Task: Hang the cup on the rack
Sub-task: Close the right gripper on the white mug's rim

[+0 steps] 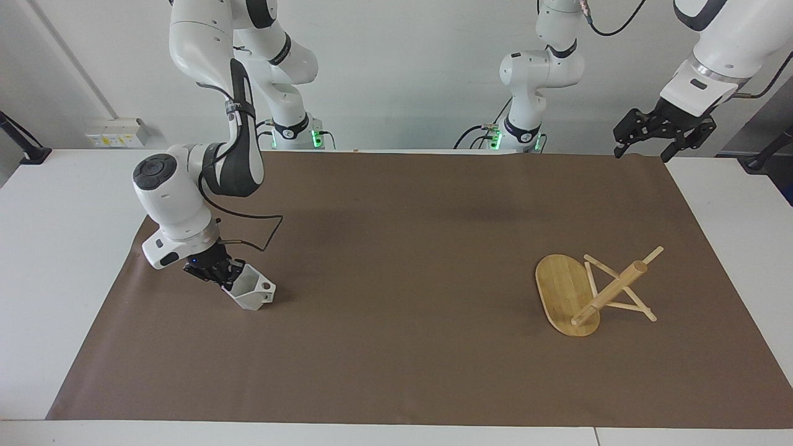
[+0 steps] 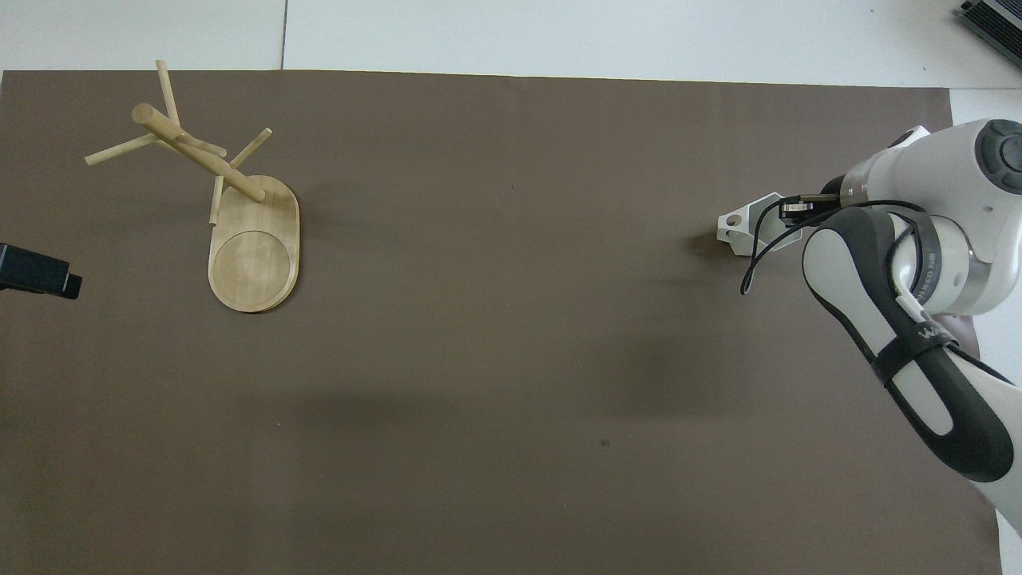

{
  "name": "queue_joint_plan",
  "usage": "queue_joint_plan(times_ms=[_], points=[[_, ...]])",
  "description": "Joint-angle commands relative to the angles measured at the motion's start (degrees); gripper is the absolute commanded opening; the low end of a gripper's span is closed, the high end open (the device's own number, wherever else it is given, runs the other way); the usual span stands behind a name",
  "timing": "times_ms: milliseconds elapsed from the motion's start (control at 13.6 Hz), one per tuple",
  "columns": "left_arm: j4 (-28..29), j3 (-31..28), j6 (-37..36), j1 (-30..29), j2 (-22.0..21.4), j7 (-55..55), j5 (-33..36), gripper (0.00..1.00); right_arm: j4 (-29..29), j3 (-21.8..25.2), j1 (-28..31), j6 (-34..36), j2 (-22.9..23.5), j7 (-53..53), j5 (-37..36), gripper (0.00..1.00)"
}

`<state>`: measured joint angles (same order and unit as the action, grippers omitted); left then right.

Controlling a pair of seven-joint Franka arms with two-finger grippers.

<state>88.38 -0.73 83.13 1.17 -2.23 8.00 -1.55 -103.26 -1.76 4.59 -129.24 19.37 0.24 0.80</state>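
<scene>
My right claw [image 1: 230, 277] is down at the right arm's end of the counter [image 1: 74, 204], pinched tight on the rim of the small white faceted cup [image 1: 251, 291]. One finger reaches inside the hexagonal mouth and the other presses the outside wall. The cup is tipped in my grip, its angular handle with the round hole turned away from the claw, and I cannot tell whether its base touches the brown paper sheet [image 1: 396, 260] that covers the counter.

The light bamboo rack [image 1: 585, 294] stands well apart from the cup, toward the left arm's end of the sheet. It has an oval flat base, a thick round post and thin crossing pegs (the post only looks slanted from these high cameras).

My left claw [image 1: 663, 133] waits in the air over the middle of the sheet's left end, its fingers spread wide with nothing between them.
</scene>
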Motion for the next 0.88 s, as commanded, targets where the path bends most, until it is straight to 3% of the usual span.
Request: queue_joint_plan(times_ms=[0,220,367,514,734,807], points=[[1.79,-0.15,0.28,0.24,-1.46,-0.18,0.84,1.00,-0.28,-0.53,0.51,0.31,-0.56,1.17,0.43,0.00],[1.79,-0.15,-0.07,0.24,-1.46,-0.53,0.84,1.00,0.33,-0.87,0.51,1.44,-0.65,1.17,0.43,0.00],[2.06,-0.15,-0.16,0.24,-1.55,-0.53,0.84,1.00,4.18,-2.19,0.51,6.78,-0.82,1.17,0.96,0.00],[2.67,-0.15,-0.16,0.24,-1.99,-0.36,0.84,1.00,7.88,-2.72,0.51,12.15,-1.35,1.26,8.56,0.00],[2.67,-0.23,-0.24,0.15,-1.99,-0.45,0.84,1.00,8.25,-3.33,0.16,12.96,-3.46,1.52,18.51,0.00],[2.67,-0.23,-0.42,0.06,-1.99,-0.45,0.84,1.00,8.34,-5.77,0.15,12.35,-3.64,1.78,20.89,0.00]])
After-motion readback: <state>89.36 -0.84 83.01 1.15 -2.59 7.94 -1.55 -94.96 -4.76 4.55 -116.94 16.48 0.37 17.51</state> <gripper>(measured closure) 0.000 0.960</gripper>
